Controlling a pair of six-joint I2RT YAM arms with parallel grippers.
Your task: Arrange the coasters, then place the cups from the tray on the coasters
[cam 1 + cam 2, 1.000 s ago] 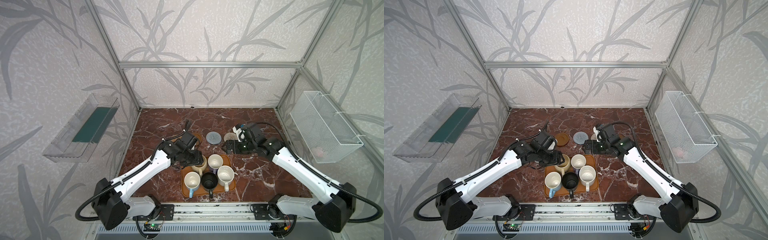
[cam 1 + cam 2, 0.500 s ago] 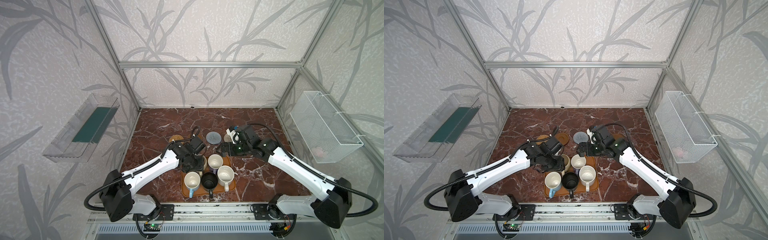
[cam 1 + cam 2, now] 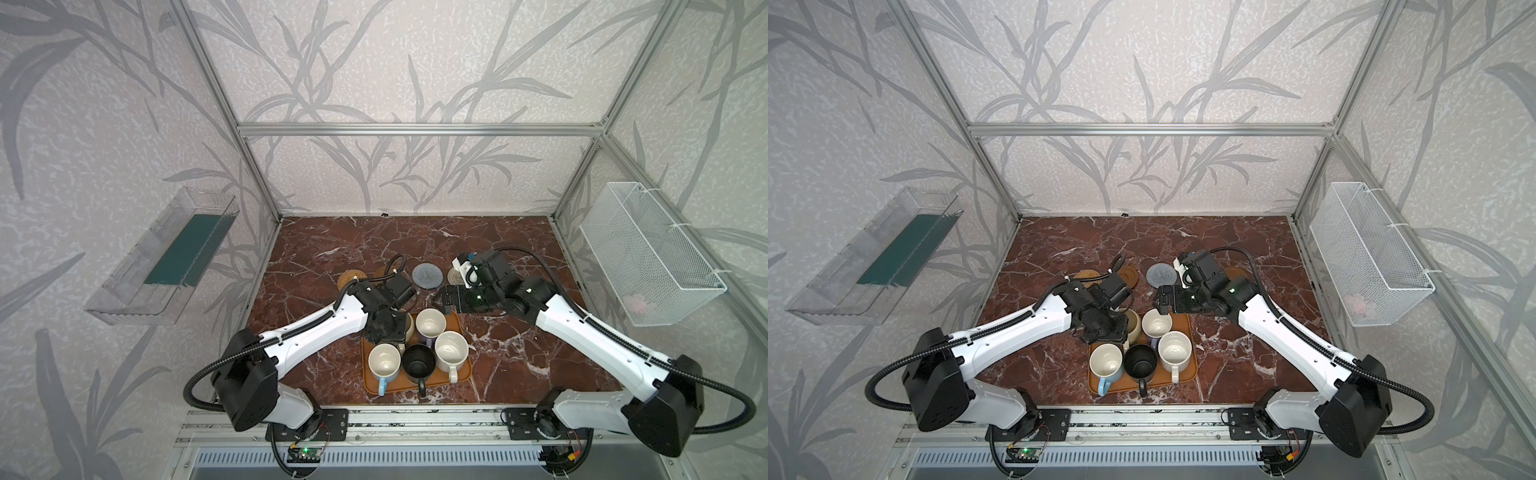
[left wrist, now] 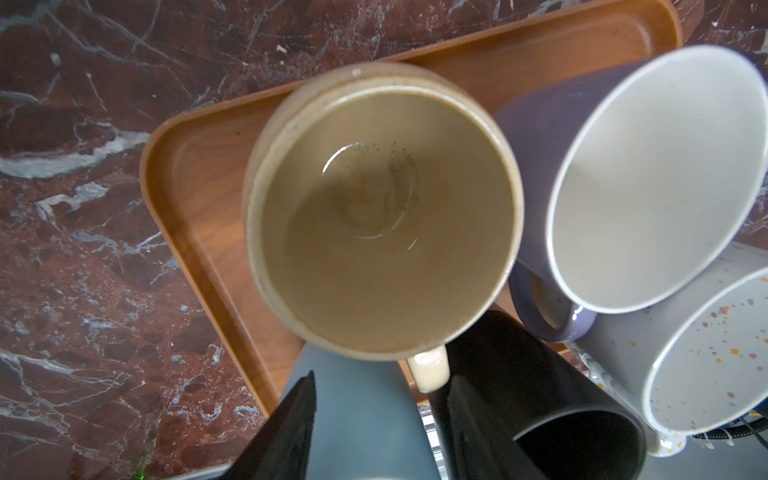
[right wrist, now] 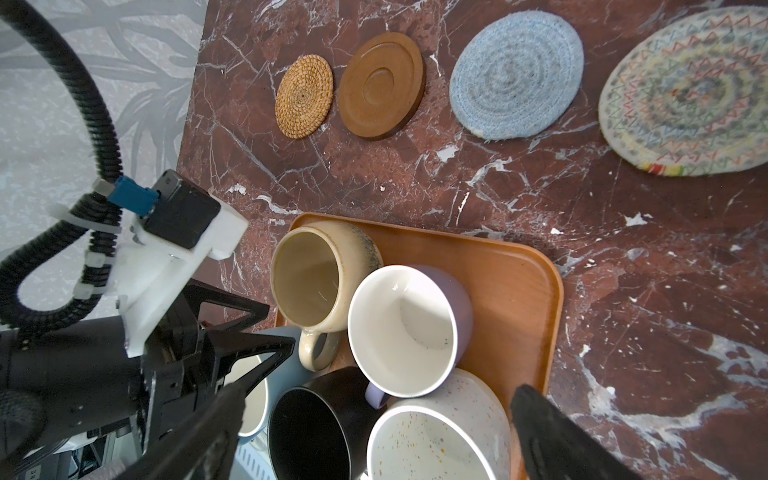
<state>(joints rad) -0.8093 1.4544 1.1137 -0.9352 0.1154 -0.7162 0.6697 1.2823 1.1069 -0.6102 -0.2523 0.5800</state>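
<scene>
The orange-brown tray (image 3: 463,374) (image 5: 515,291) holds the cups: beige (image 4: 382,212) (image 5: 309,278), lavender (image 3: 431,323) (image 5: 405,332), white speckled (image 3: 451,351), black (image 3: 417,365) and light blue (image 3: 384,360). My left gripper (image 4: 382,378) (image 3: 388,332) hangs open over the beige cup's handle (image 4: 430,370), which lies near one finger. My right gripper (image 5: 378,392) (image 3: 451,299) hovers wide open and empty above the tray's far right. Behind the tray lie the coasters: tan rattan (image 5: 304,96), brown (image 5: 381,85), blue-grey (image 5: 516,75) and cream (image 5: 685,91).
The cups stand tightly packed and touch each other. A white wire basket (image 3: 648,253) hangs on the right wall and a clear plastic bin (image 3: 166,257) on the left wall. Aluminium posts frame the red marble table (image 3: 519,365).
My left gripper has shifted toward the near side over the beige cup, and its jaws have narrowed. My right gripper has drifted a little left toward the tray, still wide open.
</scene>
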